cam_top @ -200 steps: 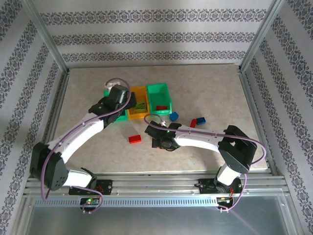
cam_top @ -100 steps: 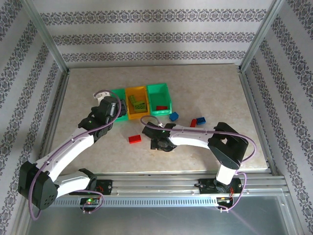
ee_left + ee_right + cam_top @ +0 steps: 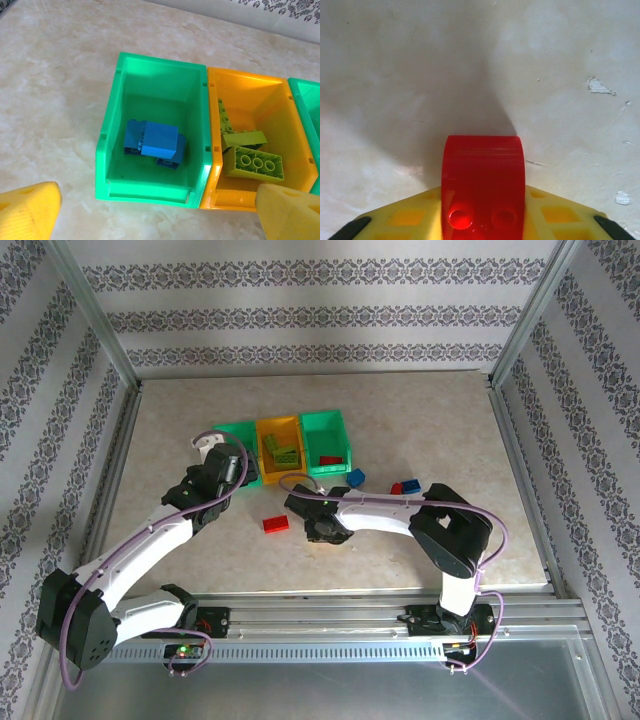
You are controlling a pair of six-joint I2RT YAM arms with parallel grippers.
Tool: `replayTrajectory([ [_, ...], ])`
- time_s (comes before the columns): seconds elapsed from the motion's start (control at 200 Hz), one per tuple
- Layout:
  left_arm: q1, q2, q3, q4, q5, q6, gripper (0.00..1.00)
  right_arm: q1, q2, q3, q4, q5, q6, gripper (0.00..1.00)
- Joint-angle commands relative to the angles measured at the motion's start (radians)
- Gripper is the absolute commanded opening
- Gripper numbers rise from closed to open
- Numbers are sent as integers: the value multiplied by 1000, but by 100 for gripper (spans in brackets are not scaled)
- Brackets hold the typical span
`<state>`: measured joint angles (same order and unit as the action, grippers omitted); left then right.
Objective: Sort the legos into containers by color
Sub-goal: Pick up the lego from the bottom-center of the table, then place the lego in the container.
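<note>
**Right wrist cam: red lego pinched, its bin lies straight toward the far edge**

R pincer (image 3: 483, 220) is nearly closed, w/ yellow pads (image 3: 405, 217) snug on both sides of the held red lego (image 3: 483, 170). Can't tell if it's off the desk (image 3: 430, 420) yet; its shadow sits tight beneath.

Top external: that pincer is mid-desk, nearer the near edge. The right green bin (image 3: 325, 418), w/ a binned red lego (image 3: 330, 459) inside, lies almost straight toward the far edge from it. The bin's long axis runs near-to-far, so the approach goes along its length. R arm looks the closer one for that drop.

L pincer (image 3: 160, 220) is spread wide and empty, hovering just short of the left green bin (image 3: 150, 189), which holds blue legos (image 3: 157, 142). The orange-yellow bin (image 3: 250, 87) touches it and holds lime legos (image 3: 252, 162).

Loose on the desk:
- a loose red lego (image 3: 275, 524) just left of R pincer
- a loose blue lego (image 3: 355, 477) by the right green bin's near corner
- a red+blue pair (image 3: 404, 486) further toward the right edge
</note>
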<state>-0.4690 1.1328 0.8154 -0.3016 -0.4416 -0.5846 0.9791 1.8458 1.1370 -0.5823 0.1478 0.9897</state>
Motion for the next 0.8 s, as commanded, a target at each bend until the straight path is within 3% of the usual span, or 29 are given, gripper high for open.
replayTrajectory([
  [0.0, 12, -18, -14, 28, 0, -15, 100, -20, 0, 16, -21, 37, -34, 29],
  [0.105, 13, -20, -27, 55, 14, -21, 100, -42, -40, 28, -41, 69, -78, 24],
  [0.39, 15, -7, -42, 79, 43, -26, 100, -210, -105, 167, -60, 82, -266, 24],
  [0.795, 17, -6, -70, 86, 99, -59, 100, -346, 140, 526, -86, 47, -439, 27],
])
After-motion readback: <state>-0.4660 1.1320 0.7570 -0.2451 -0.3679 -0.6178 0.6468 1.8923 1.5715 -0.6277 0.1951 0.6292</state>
